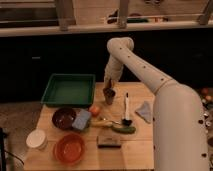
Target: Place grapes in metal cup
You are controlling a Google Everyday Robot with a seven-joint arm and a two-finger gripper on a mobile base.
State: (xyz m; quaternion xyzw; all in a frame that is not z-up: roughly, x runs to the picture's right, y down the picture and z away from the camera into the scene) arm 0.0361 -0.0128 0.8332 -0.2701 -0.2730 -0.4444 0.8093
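Note:
The metal cup, a small dull grey-brown tumbler, stands upright near the back middle of the wooden table, just right of the green tray. My gripper points down directly over the cup's mouth, at the end of the white arm reaching in from the right. A dark lump, apparently the grapes, shows at the cup's rim right under the gripper. I cannot tell whether it is held or resting in the cup.
A green tray sits at the back left. In front lie a dark red bowl, blue sponge, orange-red fruit, white container and orange bowl. A brush and grey cloth lie to the right.

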